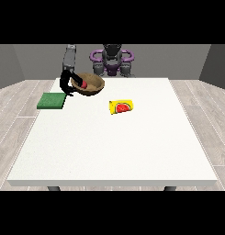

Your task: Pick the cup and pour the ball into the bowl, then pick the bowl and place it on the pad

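Where the large white table lies nearest the camera, its broad surface carries nothing, and the first thing met going back along it is a small yellow cup with a red-and-green watermelon picture, lying tipped on its side. Taking this cup as the landmark, it sits a little in from the table's middle, towards the robot, with no hand touching it. To the cup's left and slightly farther back, a flat square green pad rests at the table's left edge, partly overhanging it. Behind the cup and to its left, between cup and robot, a round brown wooden bowl is roughly upright, with its open side turned upwards. Inside it, near the left rim, shows a small red ball. The black hand at the view's left is at the bowl's left rim, fingers curled round that edge, and it sits just above the pad's far right corner. Whether the bowl touches the table or is lifted off it cannot be told. Farther back than the cup, the grey-and-purple robot torso stands behind the table's far edge. No other hand can be made out.
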You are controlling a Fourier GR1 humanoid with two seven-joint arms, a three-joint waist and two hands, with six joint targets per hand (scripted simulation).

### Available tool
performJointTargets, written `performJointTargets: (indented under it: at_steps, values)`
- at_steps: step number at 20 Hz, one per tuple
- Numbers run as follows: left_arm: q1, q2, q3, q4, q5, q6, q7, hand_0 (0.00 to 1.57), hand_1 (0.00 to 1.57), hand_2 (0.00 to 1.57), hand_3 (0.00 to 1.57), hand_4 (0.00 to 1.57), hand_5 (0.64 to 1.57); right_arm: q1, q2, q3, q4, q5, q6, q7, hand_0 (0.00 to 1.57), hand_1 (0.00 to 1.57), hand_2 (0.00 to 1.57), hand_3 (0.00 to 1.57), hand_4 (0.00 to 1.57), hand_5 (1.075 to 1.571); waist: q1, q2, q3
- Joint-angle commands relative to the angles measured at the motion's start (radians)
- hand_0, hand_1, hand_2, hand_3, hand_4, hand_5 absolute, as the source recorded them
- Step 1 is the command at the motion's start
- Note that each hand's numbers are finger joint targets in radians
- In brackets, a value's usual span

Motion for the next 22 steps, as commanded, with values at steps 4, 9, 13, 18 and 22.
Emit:
performJointTargets:
  at_steps: [4,9,13,18,22]
  values:
    - [0.101,0.065,0.044,0.097,0.000,-0.069,-0.081,0.00,0.00,0.00,0.00,0.00,1.541,-0.049,-0.068,-0.008,-0.043,-0.020,0.078,0.182,1.57,1.57,1.57,1.57,1.26,1.486,-0.070,-0.023,0.0082]
    - [0.124,0.131,0.082,0.086,-0.002,-0.055,-0.121,0.00,0.00,0.00,0.00,0.00,1.539,-0.014,-0.226,-0.116,0.050,-0.078,0.218,-0.012,1.57,1.57,1.57,1.57,1.30,1.514,-0.094,0.055,0.0092]
    - [0.030,0.093,0.027,-0.001,0.008,-0.004,-0.035,0.00,0.00,0.00,0.00,0.00,1.537,-0.172,-0.233,-0.133,0.198,-0.039,0.171,0.002,1.57,1.57,1.57,1.57,1.30,1.528,-0.046,0.063,0.0103]
    - [0.041,0.079,0.023,-0.019,0.013,0.010,-0.040,0.00,0.00,0.00,0.00,0.00,1.535,-0.207,-0.302,-0.178,0.285,-0.066,0.243,-0.067,1.57,1.57,1.57,1.57,1.30,1.534,-0.057,0.081,0.0099]
    - [0.069,0.075,0.039,-0.064,0.018,0.017,-0.095,0.00,0.00,0.00,0.00,0.00,1.534,-0.230,-0.404,-0.273,0.388,-0.130,0.325,-0.138,1.57,1.57,1.57,1.17,1.29,1.534,-0.040,0.143,0.0100]
